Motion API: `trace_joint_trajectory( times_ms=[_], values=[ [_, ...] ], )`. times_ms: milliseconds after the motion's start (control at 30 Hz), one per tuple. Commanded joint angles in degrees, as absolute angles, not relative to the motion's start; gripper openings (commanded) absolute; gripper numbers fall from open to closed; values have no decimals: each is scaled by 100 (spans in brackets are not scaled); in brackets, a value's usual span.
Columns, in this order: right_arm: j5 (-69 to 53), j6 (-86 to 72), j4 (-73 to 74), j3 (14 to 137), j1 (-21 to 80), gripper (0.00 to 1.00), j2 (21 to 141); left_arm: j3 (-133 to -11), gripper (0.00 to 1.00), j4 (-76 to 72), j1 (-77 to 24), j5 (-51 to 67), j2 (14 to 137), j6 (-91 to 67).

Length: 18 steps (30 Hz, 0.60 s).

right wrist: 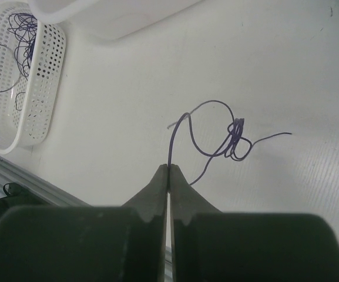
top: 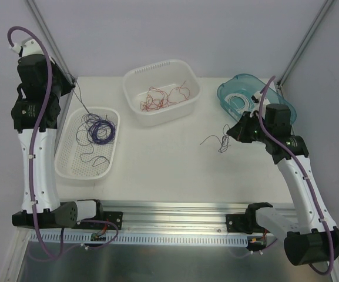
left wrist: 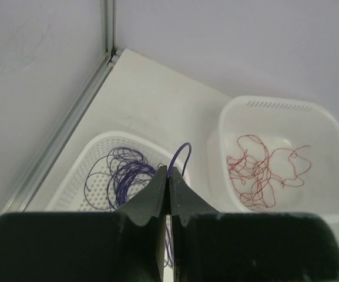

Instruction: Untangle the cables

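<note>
Progress, by our reading: well along. Red cables (top: 160, 98) lie loose inside the white tub (top: 163, 114). A purple coil (top: 98, 129) sits in the perforated basket (top: 60, 161) left of the tub. White cables (top: 238, 101) rest in the teal bin (top: 245, 77) right of the tub. Left to do: one knotted purple strand (right wrist: 235, 138) out on the table (top: 157, 158), in front of the tub and to its right, with its tangle not yet opened.

Left arm: reared up tall, left of the tub, wrist held high and nearly level. The left gripper (left wrist: 168, 173) has its fingers pressed together on a purple strand (left wrist: 181, 151), which arches up past the tips. In the top view a thin line runs down from the gripper to the coil.

Right arm: stretched forward right of the tub, forearm angled inward, wrist low. The right gripper (right wrist: 169, 169) is pinched tight on one end of the knotted strand. The knot and free tail lie beyond the tips. Whether they rest on the table or hang just above it, we cannot tell.
</note>
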<state>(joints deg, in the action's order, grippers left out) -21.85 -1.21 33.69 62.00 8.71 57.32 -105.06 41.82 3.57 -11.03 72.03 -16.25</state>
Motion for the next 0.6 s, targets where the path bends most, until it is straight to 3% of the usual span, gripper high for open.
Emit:
trace_joint_trajectory(
  times_ms=[0, 200, 300, 333, 367, 400, 433, 467, 567],
  values=[
    [-2391, -26, 3164, 6222, 940, 1, 5774, -10101, 0, 3920, 440, -1257, 7181, -1529],
    [-2645, -26, 3024, 6223, 1011, 1, 5809, -8819, 0, 3648, 466, -1722, 7189, -1424],
    [-2970, 184, 2892, 6231, 1072, 1, 5836, -8255, 23, 3595, 483, -1863, 7286, -1424],
    [-3136, 211, 2848, 6240, 1098, 1, 5836, -8175, 40, 3595, 483, -1820, 7321, -1415],
    [-3233, 246, 2813, 6258, 1151, 1, 5827, -8122, 49, 3595, 483, -1593, 7330, -1406],
    [-3504, 307, 2647, 6293, 1247, 1, 5836, -7964, 70, 3595, 483, -982, 7278, -1485],
    [-3594, 308, 2646, 6293, 1248, 1, 5836, -7963, 70, 3595, 483, -976, 7277, -1485],
    [-3673, 308, 2593, 6293, 1283, 1, 5836, -7945, 80, 3577, 483, -671, 7225, -1511],
    [-3946, 255, 2277, 6275, 1467, 1, 5871, -7788, 88, 3437, 317, 612, 7102, -1678]
  ],
)
